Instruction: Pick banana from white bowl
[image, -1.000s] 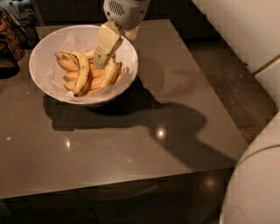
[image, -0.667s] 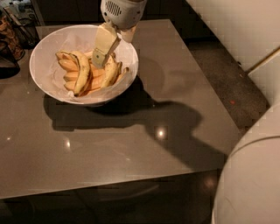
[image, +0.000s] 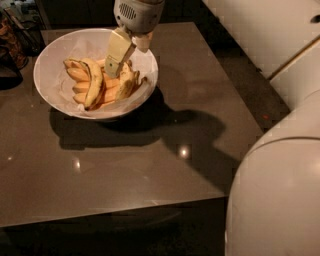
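The white bowl (image: 52, 57) stands at the far left of the brown table (image: 150, 165). It holds several bananas. A curved yellow banana (image: 94, 83) with dark streaks lies over the middle of the pile. Smoother orange-yellow bananas (image: 76, 74) lie to its left and right. My gripper (image: 116, 67) reaches down from above into the right half of the bowl. Its tip is at the bananas just right of the streaked one. I cannot see whether it touches or holds any of them.
A dark bag-like object (image: 12, 47) sits at the table's far left edge. My white robot body (image: 280, 195) fills the lower right. The table's front edge runs low across the view, with dark floor (image: 250, 80) to the right.
My gripper has shifted slightly to the left over the bowl. The bowl and the bananas have not moved.
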